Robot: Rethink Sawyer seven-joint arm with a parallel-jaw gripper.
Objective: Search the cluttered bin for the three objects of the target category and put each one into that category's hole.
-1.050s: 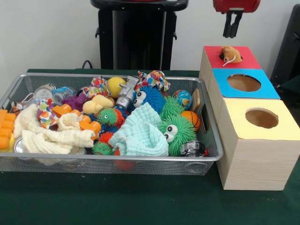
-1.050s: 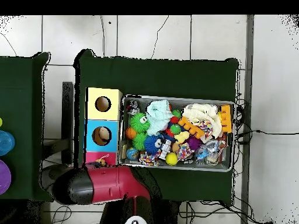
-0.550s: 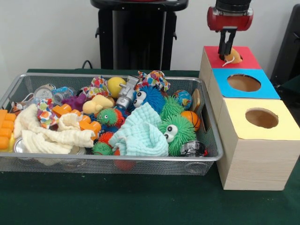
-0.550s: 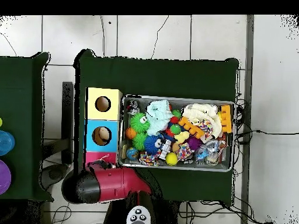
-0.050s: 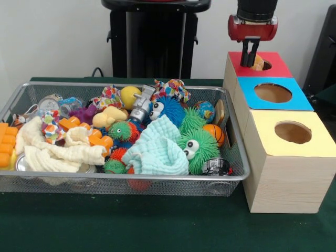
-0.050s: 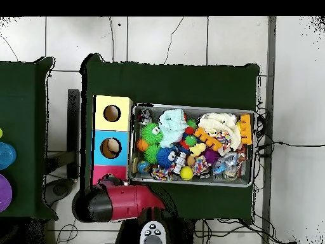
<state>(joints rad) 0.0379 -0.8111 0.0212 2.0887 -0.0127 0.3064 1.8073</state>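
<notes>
A small orange toy [image 5: 258, 63] sits at the rim of the hole in the red-topped box [image 5: 275, 68], partly sunk into it. My gripper [image 5: 250, 59] stands upright on that box, fingers together and pressed against the toy's left side, with nothing held between them. In the overhead view the red arm [image 6: 120, 200] covers the gripper and most of the red box [image 6: 103, 171]. The wire bin [image 5: 126, 184] to the left holds several toys: spiky green balls [image 5: 197, 147], a blue spiky ball [image 5: 168, 110], a yellow ball [image 5: 128, 95] and cloths.
A blue-topped box [image 5: 294, 100] and a yellow-topped box [image 5: 315, 139], each with a round hole, stand in a row nearer than the red one. Seen from overhead, the blue box [image 6: 99, 147] shows something orange inside its hole. Green cloth [image 5: 157, 226] covers the table.
My gripper came down from above the red box, beside the orange toy. The toy has shifted toward the hole and sits lower in it.
</notes>
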